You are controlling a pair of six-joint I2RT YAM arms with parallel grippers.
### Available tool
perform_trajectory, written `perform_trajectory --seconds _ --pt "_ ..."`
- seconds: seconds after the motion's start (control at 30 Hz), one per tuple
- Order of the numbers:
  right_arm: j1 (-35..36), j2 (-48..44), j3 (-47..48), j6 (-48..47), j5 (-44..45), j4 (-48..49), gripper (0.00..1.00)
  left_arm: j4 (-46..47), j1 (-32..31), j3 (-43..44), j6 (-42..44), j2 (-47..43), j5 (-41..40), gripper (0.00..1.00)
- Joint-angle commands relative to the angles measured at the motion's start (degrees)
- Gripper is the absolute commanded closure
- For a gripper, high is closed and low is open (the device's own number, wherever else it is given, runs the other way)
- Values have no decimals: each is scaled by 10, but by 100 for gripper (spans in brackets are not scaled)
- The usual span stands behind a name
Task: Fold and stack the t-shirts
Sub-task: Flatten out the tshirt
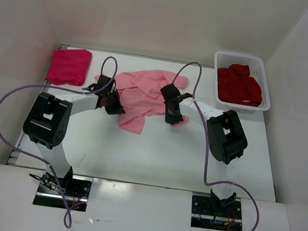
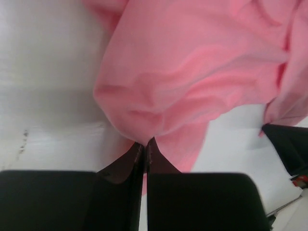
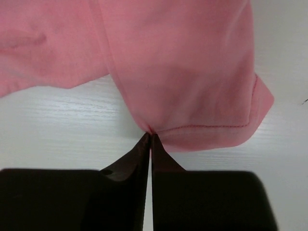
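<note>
We work a white table [image 1: 153, 156] boxed by white walls [image 1: 158, 16] (open surface lies near). Our left gripper [image 1: 112, 104] and right gripper [image 1: 172, 115] each clamp the light pink t-shirt [image 1: 140, 93] mid-table.

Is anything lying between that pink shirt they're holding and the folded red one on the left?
Nothing visible: only bare table separates the light pink shirt from the folded magenta shirt. The basket sits far right.

Magenta shirt [image 1: 68, 65], pink shirt [image 1: 139, 98], crimson shirt [image 1: 238, 85], white basket [image 1: 239, 59].
</note>
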Motion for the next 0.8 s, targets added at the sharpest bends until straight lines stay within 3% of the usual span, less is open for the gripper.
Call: perform_trajectory --seconds 0.0,0.17,0.2,0.3,0.33,0.43,0.47,0.53,0.57,0.7,0.73,0.77 --pt "6 -3 15 11 -23 -4 97 -53 19 71 62 -60 -41 97" --pt "-7 -88 8 39 -127 26 99 -219 26 270 199 -83 -109 100" --pt "-7 -102 -9 47 -141 26 99 -244 18 349 217 -77 -121 98" --pt "-20 -148 -48 54 -168 33 100 -347 -38 437 279 -46 -192 91" --pt "-20 -156 -60 54 -176 38 100 -358 -53 418 284 -52 -222 83" --pt "-20 -175 -105 60 -188 39 100 -358 -104 317 269 -82 -249 74" --pt "-20 -180 -126 60 -188 39 100 -358 -109 238 244 -90 -249 64" --pt "-20 -180 -146 66 -193 44 100 -331 -115 154 220 -116 -218 47" --pt "-20 -180 -151 66 -193 44 100 -322 -121 87 196 -123 -191 44" --pt "-25 -180 -149 66 -198 44 100 -292 -121 1 132 -189 -180 23" --pt "-25 -180 -141 66 -198 38 100 -282 -111 -5 122 -205 -181 2" --pt "-25 -180 -135 66 -198 38 100 -276 -99 -5 105 -235 -174 0"
